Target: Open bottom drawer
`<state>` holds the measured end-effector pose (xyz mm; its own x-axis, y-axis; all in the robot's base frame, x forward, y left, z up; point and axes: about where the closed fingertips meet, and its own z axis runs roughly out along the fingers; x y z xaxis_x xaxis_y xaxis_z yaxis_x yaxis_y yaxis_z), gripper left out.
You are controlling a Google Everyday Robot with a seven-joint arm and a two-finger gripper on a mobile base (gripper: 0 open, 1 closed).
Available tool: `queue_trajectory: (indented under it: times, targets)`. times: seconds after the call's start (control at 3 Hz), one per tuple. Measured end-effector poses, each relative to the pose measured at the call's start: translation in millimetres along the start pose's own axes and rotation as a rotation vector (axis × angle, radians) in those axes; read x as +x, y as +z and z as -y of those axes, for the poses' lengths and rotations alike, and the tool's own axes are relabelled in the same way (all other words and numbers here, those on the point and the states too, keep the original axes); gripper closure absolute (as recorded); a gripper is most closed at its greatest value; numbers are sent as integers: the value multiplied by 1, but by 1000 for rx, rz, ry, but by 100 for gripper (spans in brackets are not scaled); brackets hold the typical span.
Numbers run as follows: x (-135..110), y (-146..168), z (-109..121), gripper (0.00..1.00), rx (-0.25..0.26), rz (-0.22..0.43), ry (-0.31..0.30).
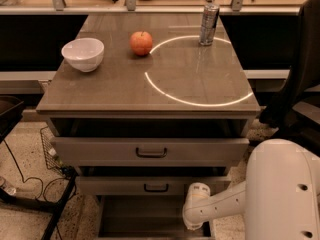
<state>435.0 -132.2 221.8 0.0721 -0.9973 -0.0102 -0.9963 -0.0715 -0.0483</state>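
Note:
The cabinet has three grey-beige drawers. The bottom drawer (145, 219) stands pulled out toward me, and I see its dark inside from above. Its front and handle lie at or below the frame's lower edge and are hidden. The middle drawer (120, 186) and the top drawer (100, 150) sit above it, each with a black handle. My white arm comes in from the lower right, and its wrist (196, 211) is over the bottom drawer's right side. The gripper lies past the wrist at the lower edge, hidden.
On the cabinet top (110, 91) are a white bowl (83, 53), a red apple (141, 42) and a metal can (209, 24). A black chair (300, 84) is at the right. A black stand and cables (55, 199) are at the lower left.

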Motion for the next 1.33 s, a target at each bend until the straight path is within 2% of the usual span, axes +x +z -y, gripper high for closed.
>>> queue_trajectory:
  times: [0.67,1.33]
  targets:
    - [2,53,-40,100,-112,90,43]
    - [1,49,-44,100,-123,97,41]
